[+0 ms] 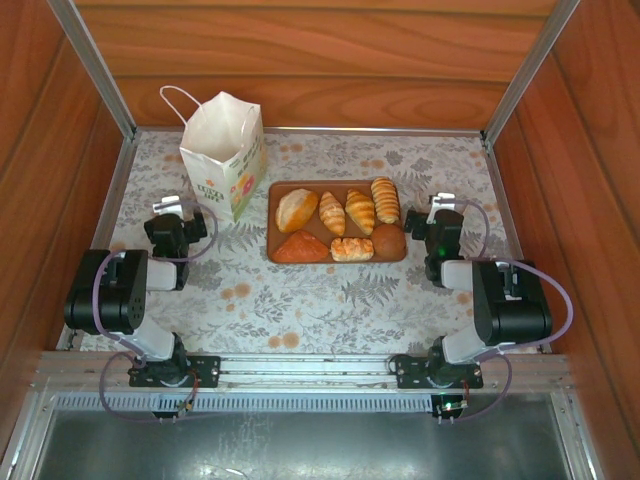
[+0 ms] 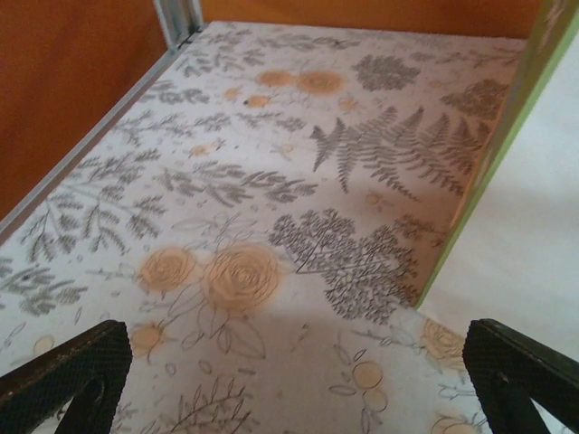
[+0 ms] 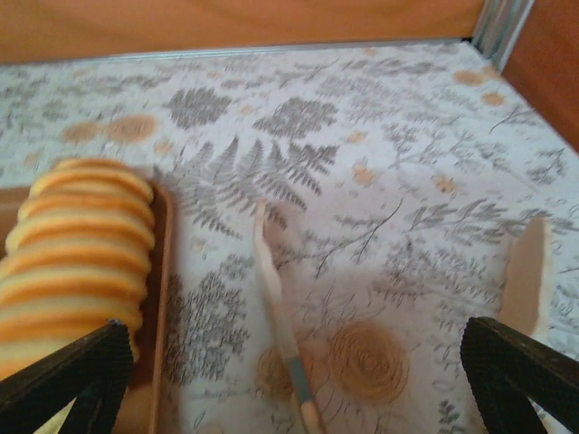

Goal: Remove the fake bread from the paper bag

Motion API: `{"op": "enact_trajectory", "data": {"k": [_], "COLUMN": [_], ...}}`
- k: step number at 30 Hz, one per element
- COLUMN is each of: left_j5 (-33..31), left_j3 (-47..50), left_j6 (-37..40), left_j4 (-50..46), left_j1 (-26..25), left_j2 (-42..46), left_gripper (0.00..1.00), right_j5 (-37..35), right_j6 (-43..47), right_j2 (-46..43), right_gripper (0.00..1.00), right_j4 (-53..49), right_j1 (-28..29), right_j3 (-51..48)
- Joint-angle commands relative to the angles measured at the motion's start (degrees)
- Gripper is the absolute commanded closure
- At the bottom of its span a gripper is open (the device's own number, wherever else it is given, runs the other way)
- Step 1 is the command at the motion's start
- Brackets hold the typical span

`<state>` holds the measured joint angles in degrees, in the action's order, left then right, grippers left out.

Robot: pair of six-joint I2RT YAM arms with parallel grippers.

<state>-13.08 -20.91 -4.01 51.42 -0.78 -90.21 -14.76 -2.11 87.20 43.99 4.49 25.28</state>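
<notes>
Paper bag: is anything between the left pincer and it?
Nothing visible. The open left pincer sits just left of the paper bag, with bare floral tablecloth between them. The fake bread lies on the brown board, right of the bag.

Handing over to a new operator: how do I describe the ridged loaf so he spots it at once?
Find the brown tray mid-table, right of the white bag. The ridged loaf lies in the tray's far right corner. Only it has even pale-and-brown ridges across its whole length.
</notes>
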Motion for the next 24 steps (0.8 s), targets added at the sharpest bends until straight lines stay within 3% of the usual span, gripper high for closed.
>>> {"op": "enact_trajectory", "data": {"k": [1,3,5,24], "left_j5": [3.22,1.14,-3.86,-3.88], "left_j3": [-0.93,-0.99,-0.17,-0.34], "left_j6": [2.21,1.80,-0.55,-0.14], "left_j4": [0.85,0.70,0.74,0.46], "left_j1": [0.11,0.09,0.05,-0.20], "left_j2": [-0.14,-0.09,0.83,1.00], "left_gripper": [0.00,0.04,0.00,0.00], "right_j5": [-3.43,-3.43,-3.45,-3.34], "right_j6": [-1.77,-1.80,-1.76,-1.65], "right_j2": [0.45,0.35,0.34,0.26], "right_gripper": [0.00,0.00,0.00,0.00], "right_j4": [-0.45,-0.46,-0.41,-0.49], "right_j1": [-0.45,-0.45,-0.45,-0.45], "right_j3": [0.34,0.34,0.24,0.36]}}
